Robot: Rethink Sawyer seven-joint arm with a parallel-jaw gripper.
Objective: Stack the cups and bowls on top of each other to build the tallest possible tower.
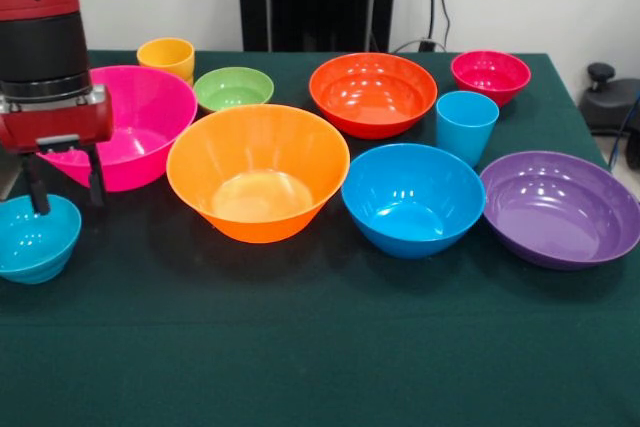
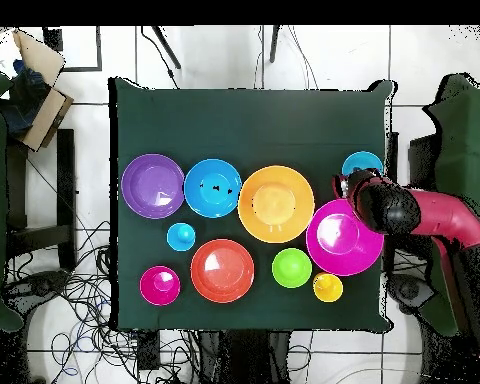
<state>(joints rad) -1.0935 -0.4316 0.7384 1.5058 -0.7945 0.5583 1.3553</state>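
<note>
While nothing is stacked yet and every piece sits apart on the green counter, you have the pincer at the small teal bowl, fingers spread. One finger reaches inside the bowl and the other hangs just outside its rim, toward the large pink bowl; nothing is gripped.

Taking the large orange bowl as the dial's centre in the front view, the teal bowl lies at eight o'clock and the pink bowl at ten. The yellow-orange cup and green bowl sit near eleven, the red-orange bowl at two, the magenta bowl and light blue cup near two, the blue bowl and purple bowl at three.
</note>
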